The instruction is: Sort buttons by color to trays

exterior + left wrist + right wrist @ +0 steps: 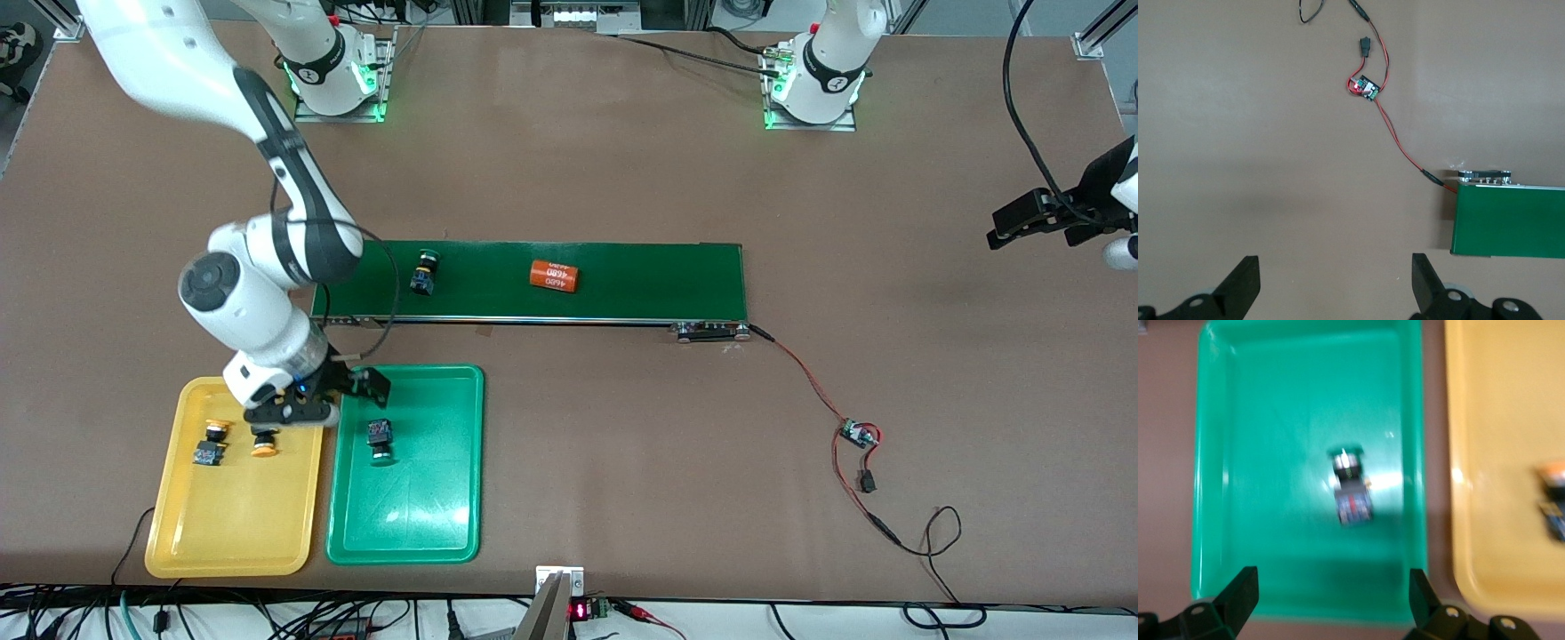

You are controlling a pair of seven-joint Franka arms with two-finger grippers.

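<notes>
In the green tray (418, 516) a green-capped button (380, 440) lies on its side, also seen in the right wrist view (1350, 490). Two yellow-capped buttons (211, 444) (264, 442) lie in the yellow tray (231, 524) beside it. Another green-capped button (425, 272) rests on the conveyor belt. My right gripper (360, 384) hangs open and empty (1331, 597) over the green tray's rim (1271, 420) on the conveyor side, close to the yellow tray (1498, 420). My left gripper (1022, 218) waits open (1336, 283) over bare table at the left arm's end.
The long dark green conveyor belt (640, 280) lies across the middle of the table, farther from the front camera than the trays, and carries an orange cylinder (554, 275). Red and black wires run from its end (1511, 220) to a small circuit board (859, 435).
</notes>
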